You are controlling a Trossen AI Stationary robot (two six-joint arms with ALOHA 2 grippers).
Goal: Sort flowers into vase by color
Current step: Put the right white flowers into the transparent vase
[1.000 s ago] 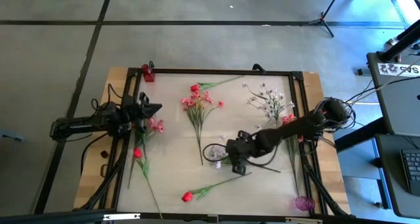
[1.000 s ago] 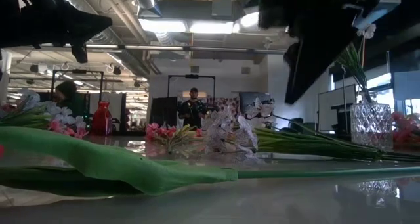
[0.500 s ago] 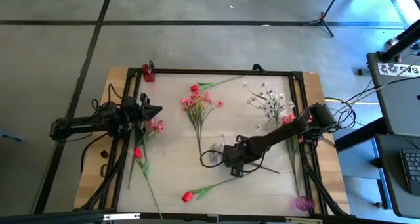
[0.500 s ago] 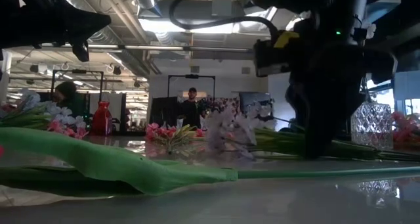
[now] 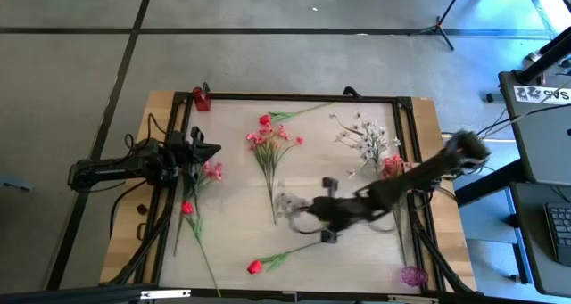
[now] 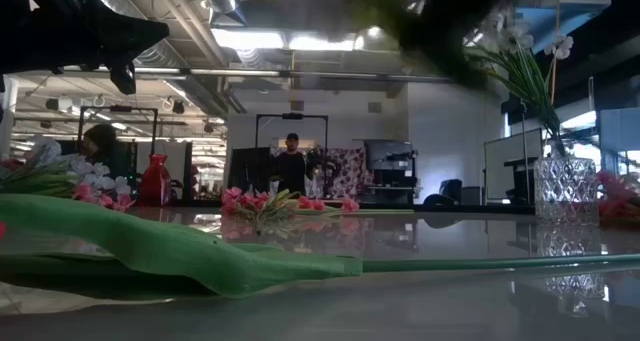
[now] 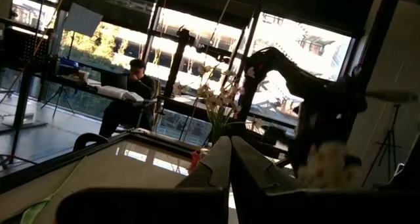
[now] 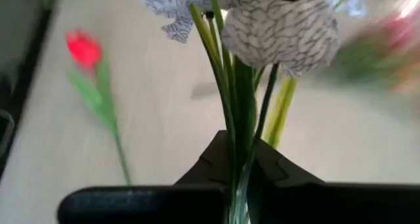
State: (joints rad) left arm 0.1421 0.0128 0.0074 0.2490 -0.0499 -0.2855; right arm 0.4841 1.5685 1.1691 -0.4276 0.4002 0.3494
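Observation:
My right gripper (image 5: 310,211) hangs over the middle of the table, shut on a white flower whose blossoms (image 5: 287,203) stick out past its fingers (image 8: 282,27). My left gripper (image 5: 210,150) waits shut at the table's left edge (image 7: 230,161). Flat on the table lie a pink spray (image 5: 268,151), a red bud (image 5: 255,267) near the front edge (image 8: 84,48), another red bud (image 5: 186,208) and pink blossoms (image 5: 212,170) at the left. More white blossoms (image 5: 366,139) show at the far right. My right gripper pinches the white flower's thin green stems (image 8: 244,129), a short way below the blossoms, between its two fingers (image 8: 210,161). The fingers slant down from the table's right side. The stems run out along them. The blossoms are lifted clear; the stems' lower end is hidden behind the gripper.
A red vase (image 5: 201,99) stands at the far left corner (image 6: 155,181). A purple vase (image 5: 412,275) stands at the near right corner. A clear glass vase (image 6: 565,191) with white blossoms shows at the right in the low view. Black rails (image 5: 294,97) frame the table.
My right gripper has sunk onto the white flower lying at mid-table, shut on its stems, then risen and tipped. The flower has come up off the table, and its blossoms and stems are gone from the tabletop in the low view.

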